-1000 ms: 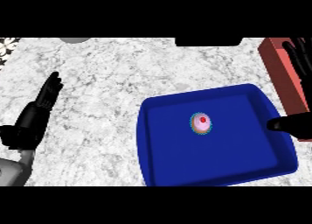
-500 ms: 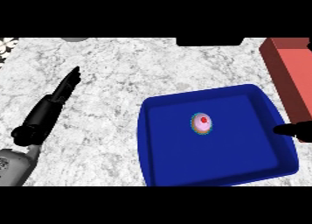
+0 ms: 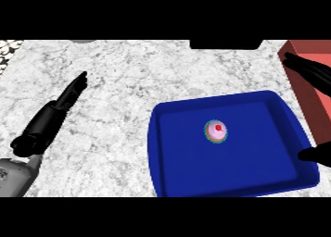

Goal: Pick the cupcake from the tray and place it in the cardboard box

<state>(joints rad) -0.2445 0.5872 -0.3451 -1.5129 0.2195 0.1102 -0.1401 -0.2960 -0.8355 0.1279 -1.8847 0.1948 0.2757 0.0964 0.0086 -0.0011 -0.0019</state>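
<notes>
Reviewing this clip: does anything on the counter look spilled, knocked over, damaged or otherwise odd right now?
Nothing stands out. The cupcake sits upright near the middle of the blue tray, which lies flat on the counter, slightly turned. The cardboard box stands at the right edge. The right robot hand shows over the box; the left robot hand is open over the counter.

My left hand is all matte black, long and slim, tapering to a point. It's bolted onto a light grey forearm with some darker recessed bits. My right hand, over by the blue tray, is the same plain black.
</notes>
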